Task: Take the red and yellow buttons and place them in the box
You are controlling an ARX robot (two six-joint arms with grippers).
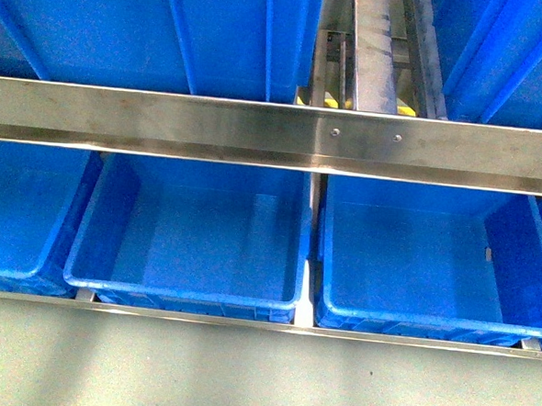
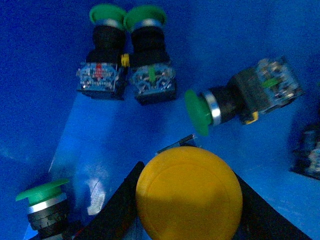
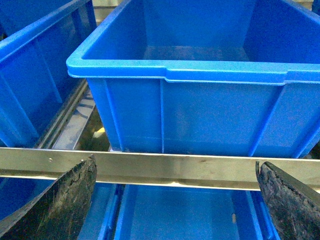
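**Yellow button in the left claw, right claw spread open**

Yellow fills the near part of the left wrist view: the wide domed cap of a yellow button (image 2: 189,197) sits right at the left claw (image 2: 189,175). The black fingers (image 2: 117,210) show on both sides of the cap, pressed in against it, so the claw is closed on this button. The body under the cap is hidden.

Beyond the left claw, on the blue crate floor (image 2: 50,100), lie four green buttons. Two of them (image 2: 105,45) (image 2: 149,50) lie side by side and touching, well ahead of the claw, their contact blocks toward it. A third (image 2: 240,97) lies on its side, nearer, its cap just beyond the yellow one. The fourth (image 2: 45,207) lies beside the claw, apart from the others. A dark piece (image 2: 307,155) shows at the edge, too cut off to name.

The right claw (image 3: 176,165) is open, its two worn black fingers (image 3: 65,200) set far apart with nothing between them. Straight ahead of it runs a steel rail (image 3: 200,167), and past the rail stands an upper crate (image 3: 200,115) of blue plastic. No red button shows in any view.

The front view shows the same steel rail and two lower crates (image 1: 186,244) (image 1: 415,258); neither arm appears there.
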